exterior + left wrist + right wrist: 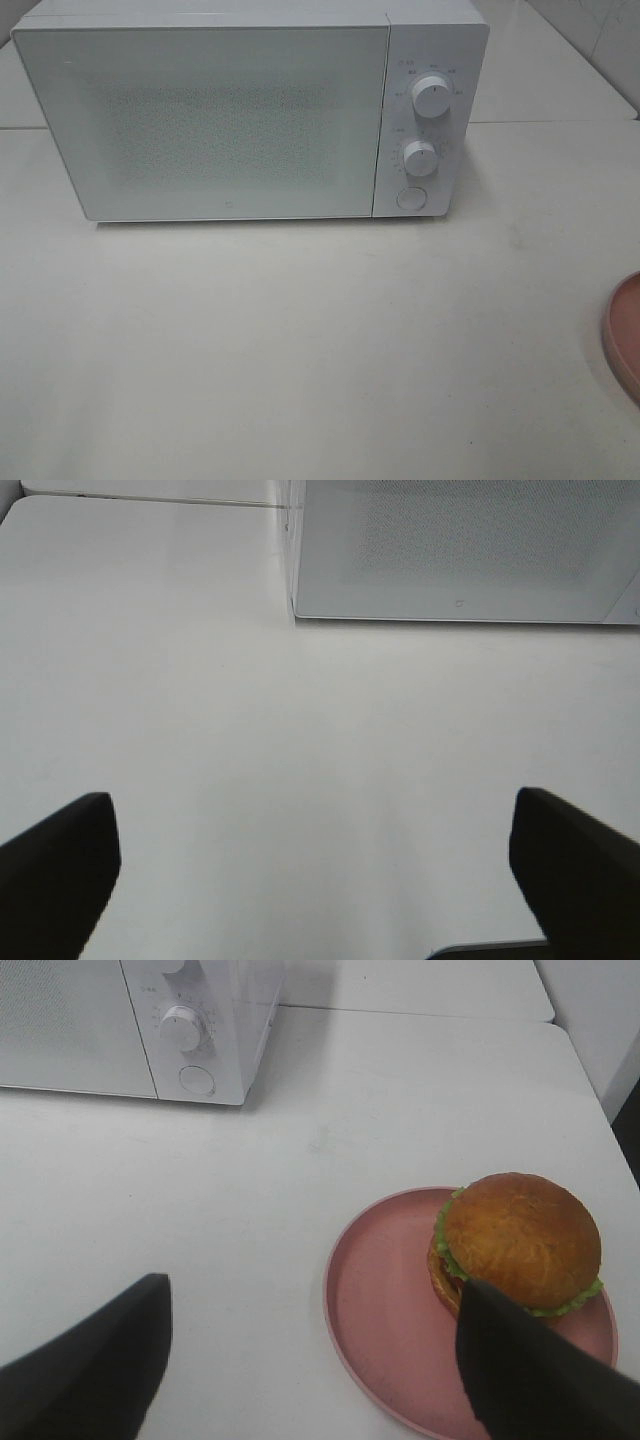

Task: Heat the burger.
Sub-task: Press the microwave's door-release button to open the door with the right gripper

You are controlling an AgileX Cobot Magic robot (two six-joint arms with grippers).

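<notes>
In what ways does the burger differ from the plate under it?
The burger is tall and golden-brown with green lettuce at its edge; the plate is flat and plain pink. The burger is narrower than the plate and sits off its centre, leaving much of the plate bare. Both are round.

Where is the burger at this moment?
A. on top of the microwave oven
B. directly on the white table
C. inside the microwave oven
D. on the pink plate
D: the right wrist view shows the burger sitting on the pink plate, toward one side of it, while the microwave oven stands apart with its door shut.
</notes>
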